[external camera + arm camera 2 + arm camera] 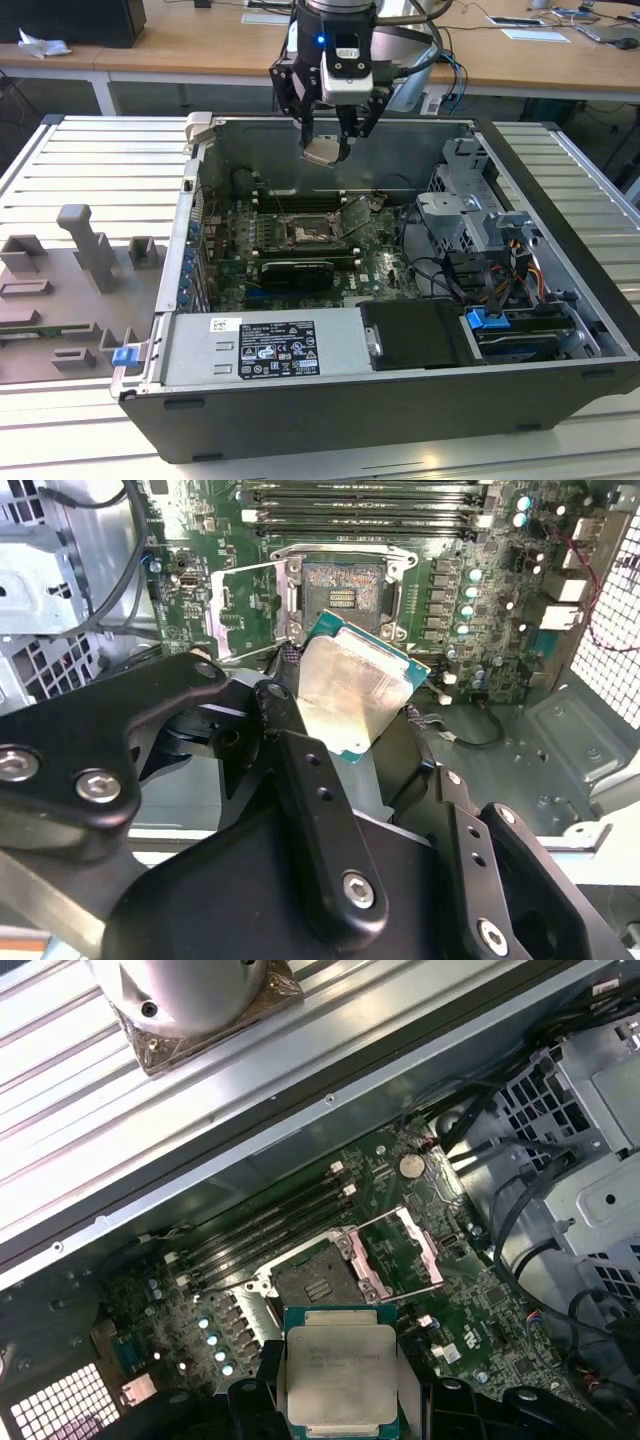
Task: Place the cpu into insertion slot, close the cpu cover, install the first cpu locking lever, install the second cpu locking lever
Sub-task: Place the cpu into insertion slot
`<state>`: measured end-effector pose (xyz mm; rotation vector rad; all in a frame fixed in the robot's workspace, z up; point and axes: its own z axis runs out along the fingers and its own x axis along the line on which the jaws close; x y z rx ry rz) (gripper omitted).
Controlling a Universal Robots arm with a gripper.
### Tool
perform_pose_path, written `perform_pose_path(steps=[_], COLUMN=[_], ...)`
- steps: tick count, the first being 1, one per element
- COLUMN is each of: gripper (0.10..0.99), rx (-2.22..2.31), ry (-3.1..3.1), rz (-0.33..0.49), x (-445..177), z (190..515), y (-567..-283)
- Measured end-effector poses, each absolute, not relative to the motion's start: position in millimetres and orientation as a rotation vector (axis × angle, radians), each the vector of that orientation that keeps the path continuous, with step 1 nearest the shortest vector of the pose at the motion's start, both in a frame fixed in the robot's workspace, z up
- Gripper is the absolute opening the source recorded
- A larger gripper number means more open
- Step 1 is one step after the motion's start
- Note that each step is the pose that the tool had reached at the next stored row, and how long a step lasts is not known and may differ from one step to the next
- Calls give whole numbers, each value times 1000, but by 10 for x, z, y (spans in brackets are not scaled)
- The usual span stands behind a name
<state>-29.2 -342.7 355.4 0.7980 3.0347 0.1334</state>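
- The insertion slot [305,232] on the green board lies open and bare, with no chip seated in it yet.
- The end effector [328,138] hangs over the far part of the computer case, clamped on the cpu [322,151], which is held well above the slot.
- Just right of the slot in the exterior view, the cpu cover [360,214] stands swung up. By my judgement, only placing the cpu in the slot is yet to be done.

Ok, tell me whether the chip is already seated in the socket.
No, the gripper holds the chip aloft; the socket sits bare, its cover open.
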Motion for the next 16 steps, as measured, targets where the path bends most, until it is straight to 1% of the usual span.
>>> perform_pose_path(steps=[16], gripper=[533], rx=[980], ry=[2976], rz=[133], x=[-292], z=[3549], y=[-3427])
